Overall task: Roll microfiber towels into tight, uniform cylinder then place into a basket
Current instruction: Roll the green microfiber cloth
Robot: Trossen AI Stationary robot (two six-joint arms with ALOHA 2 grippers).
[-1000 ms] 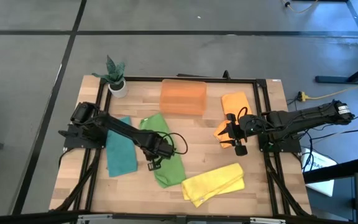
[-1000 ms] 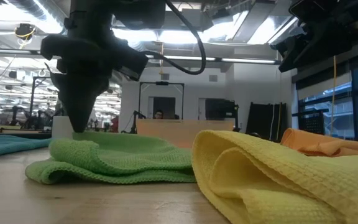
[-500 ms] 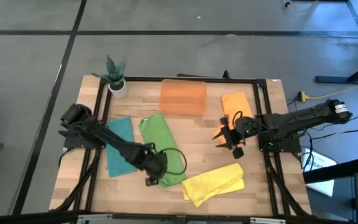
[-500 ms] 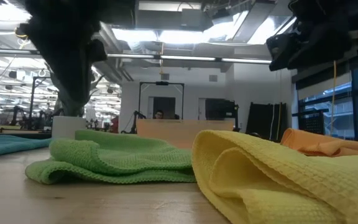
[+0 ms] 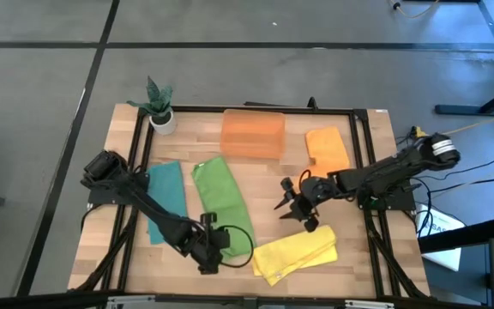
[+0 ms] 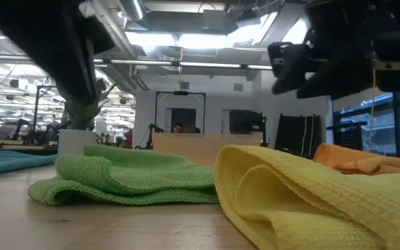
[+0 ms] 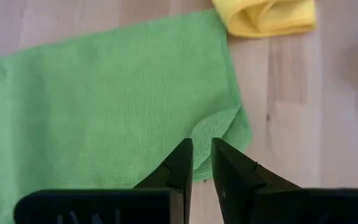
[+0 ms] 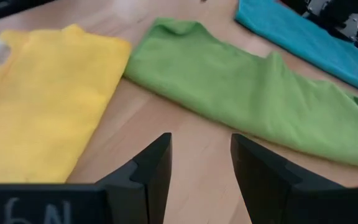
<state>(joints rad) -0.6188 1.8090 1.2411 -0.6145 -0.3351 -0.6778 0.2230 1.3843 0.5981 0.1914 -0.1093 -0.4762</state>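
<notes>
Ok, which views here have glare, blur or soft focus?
Low view: ceiling lights glare, both arms are dark blurred silhouettes, yellow towel sharp. Left wrist view: slightly soft, green towel evenly lit. High view: even light, no strong shadows.

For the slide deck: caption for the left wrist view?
Left pincer over the green towel edge, yellow towel beyond.

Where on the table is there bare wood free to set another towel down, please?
Bare wood lies between the green towel and the orange towel, though the right gripper hovers there. The front-left corner beside the teal towel is free too. Right of the yellow towel there is bare wood as well.
</notes>
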